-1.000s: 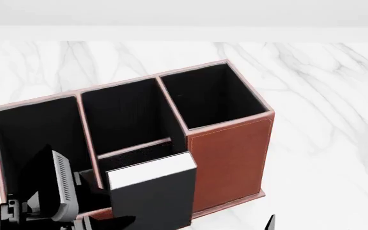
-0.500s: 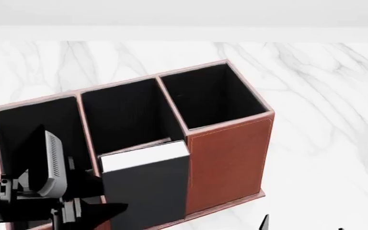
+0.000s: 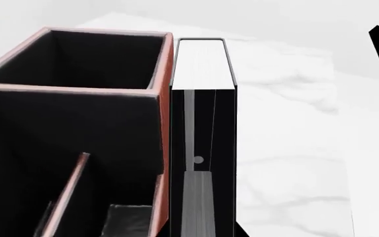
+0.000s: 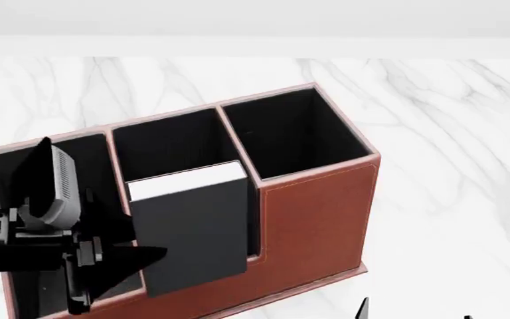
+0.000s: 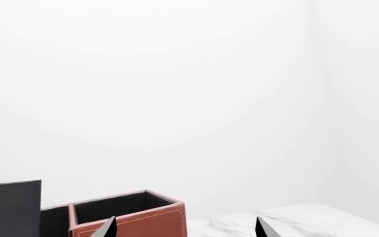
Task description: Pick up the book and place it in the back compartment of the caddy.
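In the head view, the left end effector point(image 4: 117, 256) is sitting nearest, at about eight o'clock, black-fingered and clenched on the left side edge of the thick black hardback book with white page edges point(image 4: 193, 226). The left wrist view is looking along the book point(image 3: 203, 128), with dark fingertips lying on either side of it. The book is standing upright, slightly tilted, lifted in front of the low front pocket at the middle of the reddish-brown leather-look caddy with pale stitched rims and black lining point(image 4: 317, 219). Its white top edge is overlapping the middle rear pocket; whether its lower end is already inside the low pocket cannot be told, since the book is covering that pocket.

At five o'clock, only two dark fingertips of the right end effector point(image 4: 414, 312) are peeking over the bottom edge; in the right wrist view they point(image 5: 186, 228) are standing apart, released and holding nothing.

Further off, toward one o'clock, the caddy's tall square pocket point(image 4: 295, 133) is lying open. The white marble table point(image 4: 450, 133) is stretching beyond toward twelve o'clock.
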